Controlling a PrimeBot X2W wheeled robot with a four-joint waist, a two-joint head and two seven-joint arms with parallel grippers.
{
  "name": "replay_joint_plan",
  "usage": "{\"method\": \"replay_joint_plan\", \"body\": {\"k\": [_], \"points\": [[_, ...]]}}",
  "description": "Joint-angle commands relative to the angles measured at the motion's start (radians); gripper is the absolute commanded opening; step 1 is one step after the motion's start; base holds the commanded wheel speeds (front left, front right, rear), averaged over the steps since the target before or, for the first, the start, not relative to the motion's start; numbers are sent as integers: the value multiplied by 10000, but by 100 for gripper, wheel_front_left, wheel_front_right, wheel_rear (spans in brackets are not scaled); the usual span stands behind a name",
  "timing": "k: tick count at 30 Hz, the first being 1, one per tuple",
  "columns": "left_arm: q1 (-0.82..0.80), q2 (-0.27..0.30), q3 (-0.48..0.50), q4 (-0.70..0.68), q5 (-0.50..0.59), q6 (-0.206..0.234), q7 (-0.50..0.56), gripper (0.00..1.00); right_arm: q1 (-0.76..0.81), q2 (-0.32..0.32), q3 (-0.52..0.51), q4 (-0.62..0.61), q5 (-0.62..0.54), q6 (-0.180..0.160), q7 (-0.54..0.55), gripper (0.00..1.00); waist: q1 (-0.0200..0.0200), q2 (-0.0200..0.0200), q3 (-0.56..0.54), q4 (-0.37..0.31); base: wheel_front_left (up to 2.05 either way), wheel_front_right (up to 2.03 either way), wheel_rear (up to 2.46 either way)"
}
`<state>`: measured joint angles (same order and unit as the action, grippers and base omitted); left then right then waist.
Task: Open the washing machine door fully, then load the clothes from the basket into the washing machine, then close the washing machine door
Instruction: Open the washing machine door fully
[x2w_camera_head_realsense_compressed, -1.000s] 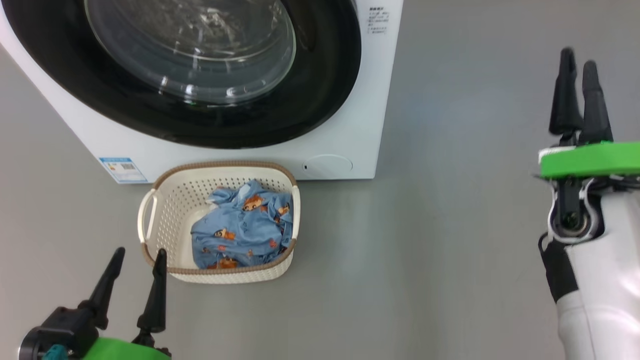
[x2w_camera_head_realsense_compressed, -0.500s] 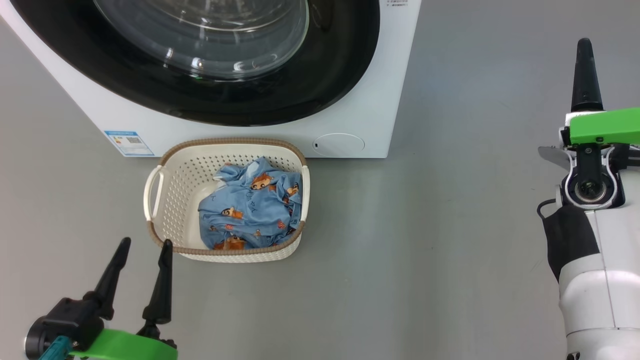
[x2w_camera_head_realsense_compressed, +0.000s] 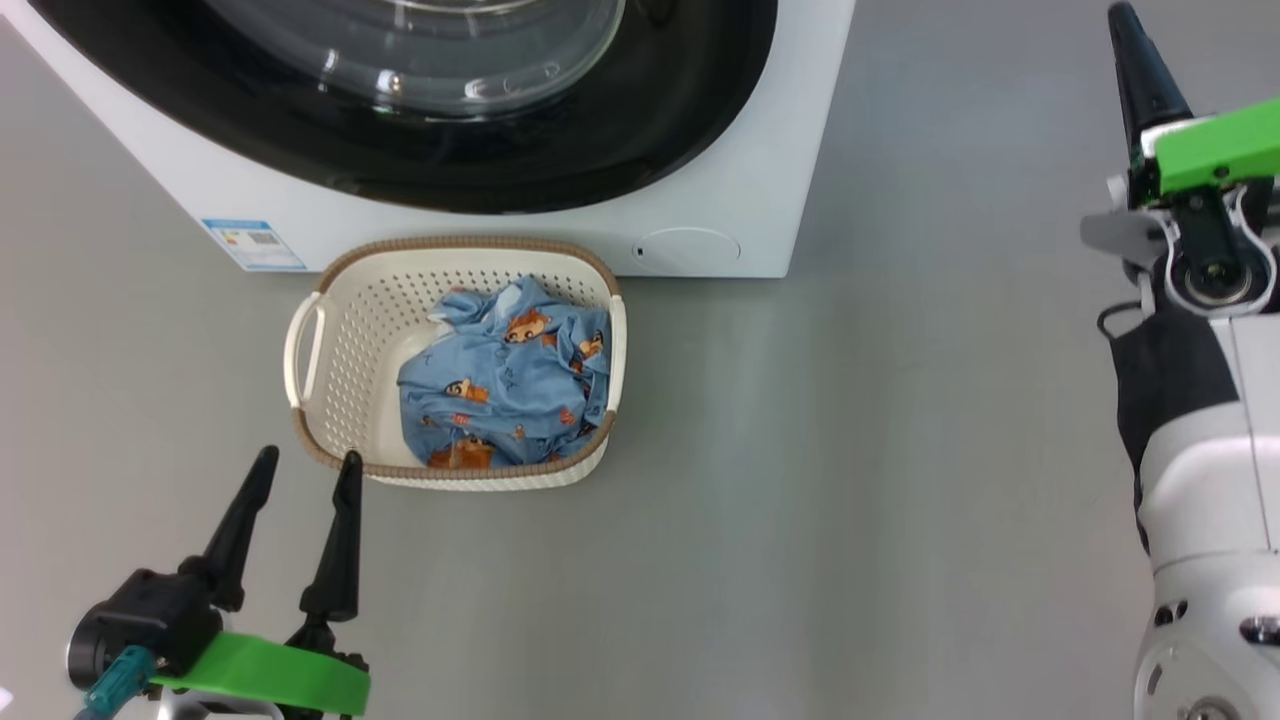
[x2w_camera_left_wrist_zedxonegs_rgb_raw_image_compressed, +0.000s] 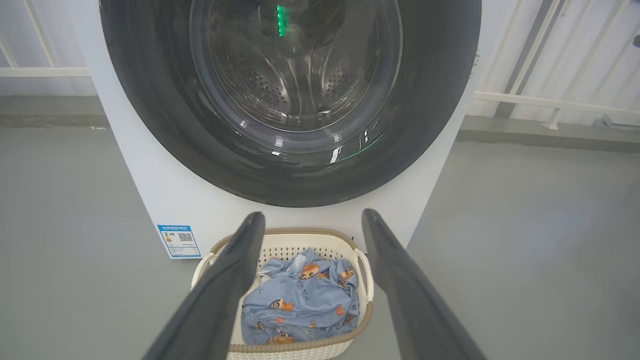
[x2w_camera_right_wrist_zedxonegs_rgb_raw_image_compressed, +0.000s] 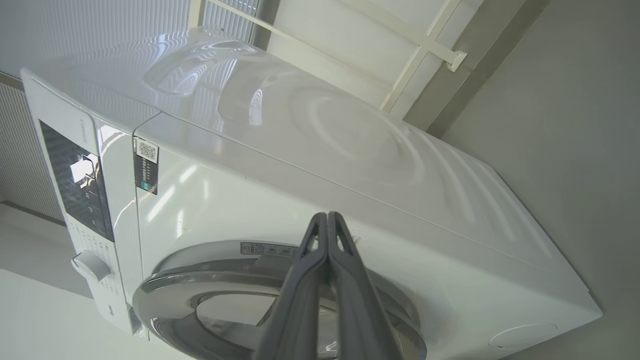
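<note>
The right pincer (x2w_camera_right_wrist_zedxonegs_rgb_raw_image_compressed: 326, 220) has closed, empty, to the right of the washing machine (x2w_camera_head_realsense_compressed: 760, 180); the left pincer (x2w_camera_head_realsense_compressed: 309, 458) stands open before it. The washing machine door (x2w_camera_left_wrist_zedxonegs_rgb_raw_image_compressed: 290, 170) is shut, with the clothes (x2w_camera_head_realsense_compressed: 505, 385) in the basket (x2w_camera_head_realsense_compressed: 335, 320) at the machine's foot. Hook the door's edge, then swing it fully wide

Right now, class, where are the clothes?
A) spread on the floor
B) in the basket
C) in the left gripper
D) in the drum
B: the clothes lie heaped inside the basket, which stands on the floor before the shut door.
</note>
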<state>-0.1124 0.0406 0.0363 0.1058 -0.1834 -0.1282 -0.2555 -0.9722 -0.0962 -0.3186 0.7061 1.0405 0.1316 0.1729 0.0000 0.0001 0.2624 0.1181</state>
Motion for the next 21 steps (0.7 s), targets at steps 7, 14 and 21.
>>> {"method": "replay_joint_plan", "body": {"k": [7, 14, 21], "points": [[-612, 119, 259, -415, -105, -25, -63, 100, -1424, 63, -3, 38, 65, -9, 1401, 0, 0, -1, 655, 196, 0, 0, 0], [-941, 105, 133, -528, -212, -25, -63, 100, -2527, 175, -176, 391, 102, -9, 2908, 0, 0, -1, 1208, 403, 0, 0, 0], [-1303, 100, -7, -703, -392, -25, -63, 100, -3550, 288, -195, 505, -298, -9, 3534, 0, 0, -1, 1800, 666, 0, 0, 0]]}}
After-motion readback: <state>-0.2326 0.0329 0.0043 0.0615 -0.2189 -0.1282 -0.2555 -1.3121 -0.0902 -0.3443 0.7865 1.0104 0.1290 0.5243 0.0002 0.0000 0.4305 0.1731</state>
